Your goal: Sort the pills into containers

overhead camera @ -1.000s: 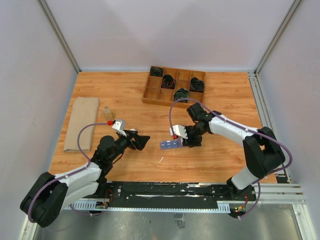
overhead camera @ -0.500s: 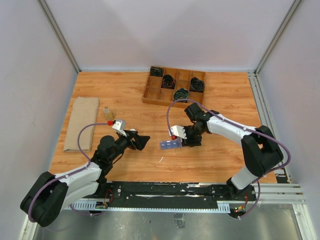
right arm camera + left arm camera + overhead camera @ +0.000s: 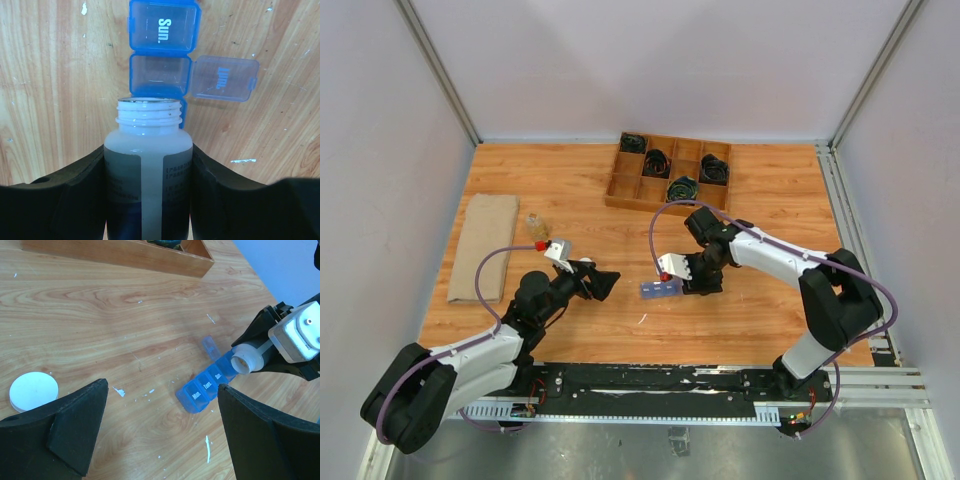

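The blue pill organizer (image 3: 661, 290) lies flat mid-table, its lids marked with day names. It shows in the left wrist view (image 3: 205, 385) and the right wrist view (image 3: 162, 30). One compartment (image 3: 160, 75) is open, its lid (image 3: 225, 78) flipped to the side, and no pill shows in it. My right gripper (image 3: 703, 278) (image 3: 148, 150) is shut on an uncapped white pill bottle (image 3: 148, 170) (image 3: 245, 357), whose mouth points at the open compartment. My left gripper (image 3: 603, 283) (image 3: 162, 385) is open and empty, to the left of the organizer.
The bottle's white cap (image 3: 33, 391) lies on the wood by my left finger. A wooden divided tray of black cables (image 3: 670, 172) stands at the back. A beige cloth (image 3: 485, 247) lies at the left, with a small clear jar (image 3: 536, 224) beside it.
My right gripper has barely moved, still with the bottle over the organizer. The left arm has not moved.
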Available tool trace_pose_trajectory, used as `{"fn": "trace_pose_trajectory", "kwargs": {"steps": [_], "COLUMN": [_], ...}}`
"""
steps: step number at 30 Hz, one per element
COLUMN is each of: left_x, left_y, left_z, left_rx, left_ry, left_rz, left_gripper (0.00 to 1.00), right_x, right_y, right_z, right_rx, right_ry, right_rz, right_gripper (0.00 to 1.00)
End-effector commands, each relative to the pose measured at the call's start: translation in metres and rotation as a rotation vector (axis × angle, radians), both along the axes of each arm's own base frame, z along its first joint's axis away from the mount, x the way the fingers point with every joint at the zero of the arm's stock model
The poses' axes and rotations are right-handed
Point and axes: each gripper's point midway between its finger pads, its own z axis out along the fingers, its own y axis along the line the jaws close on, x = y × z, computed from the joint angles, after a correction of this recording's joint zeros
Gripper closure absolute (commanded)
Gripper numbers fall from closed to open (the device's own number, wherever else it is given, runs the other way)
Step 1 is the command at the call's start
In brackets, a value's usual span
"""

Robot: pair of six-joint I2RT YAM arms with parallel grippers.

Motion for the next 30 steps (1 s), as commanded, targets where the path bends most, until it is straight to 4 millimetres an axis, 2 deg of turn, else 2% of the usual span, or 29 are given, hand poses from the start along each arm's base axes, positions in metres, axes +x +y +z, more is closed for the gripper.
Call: {"fn": "trace_pose_trajectory", "kwargs": {"steps": [1, 30], "left_x": [0.0073, 0.0064], "left_y": [-0.0031, -0.0026], "left_z": [0.0191, 0.0199], "left_rx": [-0.016, -0.019], "left_ry": [-0.061, -0.065], "left_rz": [-0.002, -0.002], "left_gripper": [0.05, 0.05], "right_x": [-0.0010, -0.0012], "right_y": [0.0026, 0.0026], "right_z": [0.0056, 0.0070], "right_rx": [-0.026, -0.106], "right_ry": [0.005, -0.001], "right_rz": [0.007, 0.018], "right_gripper": [0.96, 0.96]}}
